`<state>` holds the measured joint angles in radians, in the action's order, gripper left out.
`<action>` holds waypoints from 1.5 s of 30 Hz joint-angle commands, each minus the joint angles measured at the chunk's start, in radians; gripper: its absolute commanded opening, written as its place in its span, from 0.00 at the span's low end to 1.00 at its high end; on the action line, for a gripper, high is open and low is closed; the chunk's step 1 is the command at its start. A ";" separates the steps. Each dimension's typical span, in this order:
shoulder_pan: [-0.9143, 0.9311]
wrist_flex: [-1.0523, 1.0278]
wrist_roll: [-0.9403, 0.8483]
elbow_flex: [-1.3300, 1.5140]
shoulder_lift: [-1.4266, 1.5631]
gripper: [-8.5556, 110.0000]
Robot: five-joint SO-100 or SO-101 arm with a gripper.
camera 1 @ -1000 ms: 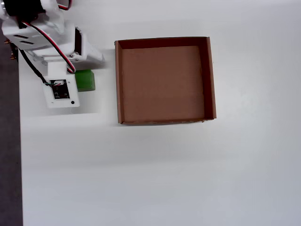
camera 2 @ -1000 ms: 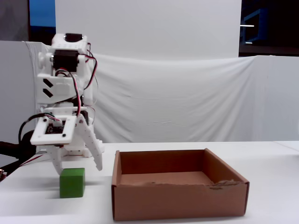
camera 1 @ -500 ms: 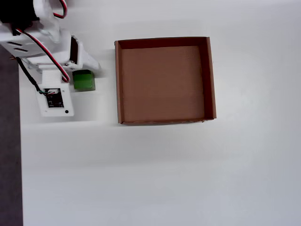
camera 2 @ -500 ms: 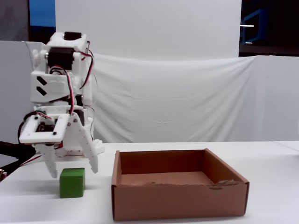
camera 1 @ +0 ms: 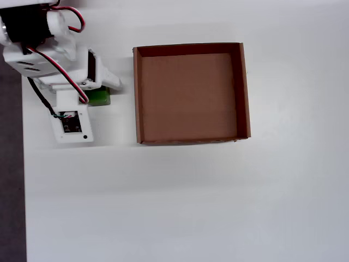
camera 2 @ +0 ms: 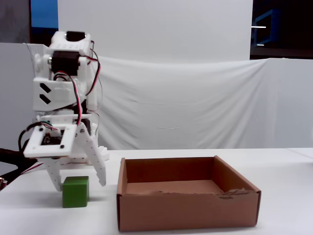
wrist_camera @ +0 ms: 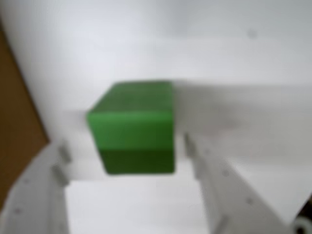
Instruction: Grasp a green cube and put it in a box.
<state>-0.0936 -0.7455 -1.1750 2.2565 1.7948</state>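
The green cube (wrist_camera: 134,124) rests on the white table, left of the box (camera 1: 137,93) in the overhead view (camera 1: 101,98) and in the fixed view (camera 2: 75,191). My gripper (wrist_camera: 124,146) is open and stands low over the cube, one white finger (wrist_camera: 58,161) on each side with a small gap to the cube's faces. In the fixed view the gripper (camera 2: 78,182) straddles the cube, its fingertips near the table. In the overhead view the gripper (camera 1: 97,94) and its camera mount hide most of the cube. The brown cardboard box (camera 2: 186,210) holds nothing.
The arm's base and servos (camera 1: 32,33) stand at the table's far left corner in the overhead view. A dark strip (camera 1: 11,174) runs along the table's left edge. A brown surface (wrist_camera: 14,122) shows at the left edge of the wrist view.
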 commanded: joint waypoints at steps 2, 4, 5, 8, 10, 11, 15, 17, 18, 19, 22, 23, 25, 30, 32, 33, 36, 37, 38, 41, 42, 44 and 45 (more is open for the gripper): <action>-0.012 0.011 -0.021 -0.046 0.003 0.35; -0.021 0.012 -0.021 -0.037 0.003 0.34; -0.021 0.012 -0.021 -0.034 0.003 0.34; -0.025 0.012 -0.021 -0.028 0.003 0.32; -0.026 0.012 -0.021 -0.025 0.005 0.32; -0.026 0.012 -0.021 -0.023 0.005 0.31; -0.026 0.025 -0.021 -0.011 0.005 0.29; -0.026 0.029 -0.021 -0.006 0.005 0.28; -0.026 0.031 -0.021 -0.005 0.005 0.28; -0.025 0.031 -0.021 -0.003 0.005 0.28; -0.025 0.034 -0.021 0.003 0.005 0.27; -0.025 0.035 -0.021 0.005 0.005 0.27; -0.023 0.038 -0.021 0.006 0.005 0.27; -0.021 0.066 -0.021 0.021 0.005 0.26; -0.020 0.069 -0.021 0.025 0.005 0.25; -0.020 0.069 -0.021 0.026 0.003 0.25; -0.020 0.069 -0.021 0.026 0.003 0.24; -0.020 0.069 -0.021 0.026 0.003 0.24; -0.020 0.069 -0.021 0.026 0.003 0.24; -0.020 0.071 -0.021 0.026 0.003 0.23; -0.020 0.071 -0.021 0.026 0.003 0.23; -0.020 0.072 -0.021 0.028 0.003 0.22; -0.020 0.072 -0.021 0.028 0.003 0.22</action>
<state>-0.1135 -0.6857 -1.1750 2.2918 1.7948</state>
